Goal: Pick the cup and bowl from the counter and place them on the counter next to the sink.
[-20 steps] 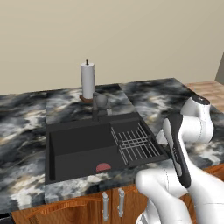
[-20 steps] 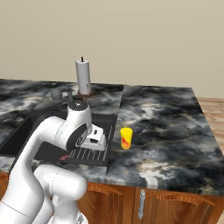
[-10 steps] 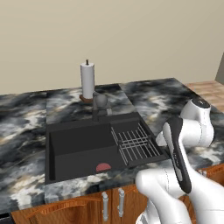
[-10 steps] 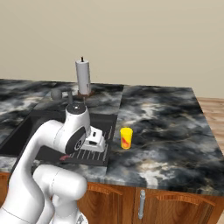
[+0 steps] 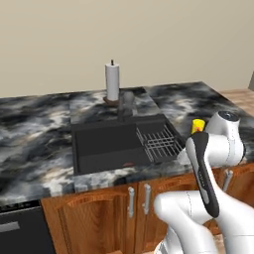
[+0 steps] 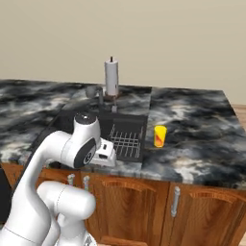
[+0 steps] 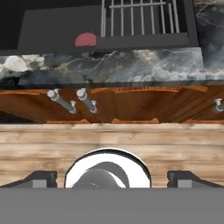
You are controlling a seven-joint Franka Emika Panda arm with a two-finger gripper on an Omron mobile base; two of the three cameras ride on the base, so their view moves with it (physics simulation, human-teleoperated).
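The small yellow cup (image 6: 160,136) stands on the veined marble table (image 6: 202,139) just right of the sink (image 5: 114,144), well apart from the fingers (image 7: 112,178), which are spread wide and hold nothing. The hand points down past the table's front edge toward the wooden cabinets (image 7: 131,105).

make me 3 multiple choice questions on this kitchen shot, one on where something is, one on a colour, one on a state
1. Where does the cup stand?
A. in the basin
B. on the counter just right of the sink
C. on the floor
2. What colour is the cup?
A. yellow
B. blue
C. white
3. How is the gripper?
A. shut on the cup
B. shut on nothing
C. open and empty

Key: 1 B, it stands on the marble beside the dish rack. 2 A, bright yellow in both base views. 3 C, the hand view shows the tips far apart with nothing between.
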